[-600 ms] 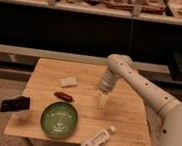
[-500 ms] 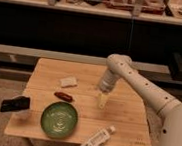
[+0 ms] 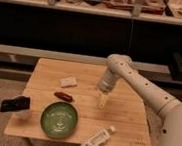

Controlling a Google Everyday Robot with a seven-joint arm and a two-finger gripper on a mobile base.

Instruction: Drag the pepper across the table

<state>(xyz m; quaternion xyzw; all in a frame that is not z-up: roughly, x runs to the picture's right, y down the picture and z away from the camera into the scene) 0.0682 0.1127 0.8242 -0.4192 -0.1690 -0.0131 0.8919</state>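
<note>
Pepper (image 3: 63, 96) on the table (image 3: 122, 127), gripper (image 3: 102, 101) low nearby, not touching.

Our white torso (image 3: 177, 132) fills the lower right corner. From it our arm (image 3: 150, 90) reaches out toward 10 o'clock to a rounded elbow (image 3: 118, 65), the highest part of the limb. There the arm bends sharply, and the wrist (image 3: 107, 82) drops toward 7 o'clock. Our pincer (image 3: 102, 100) hangs at the wrist's end, pointing almost straight down. It sits a little right of the middle of the view, at about 9 o'clock from our torso.
</note>
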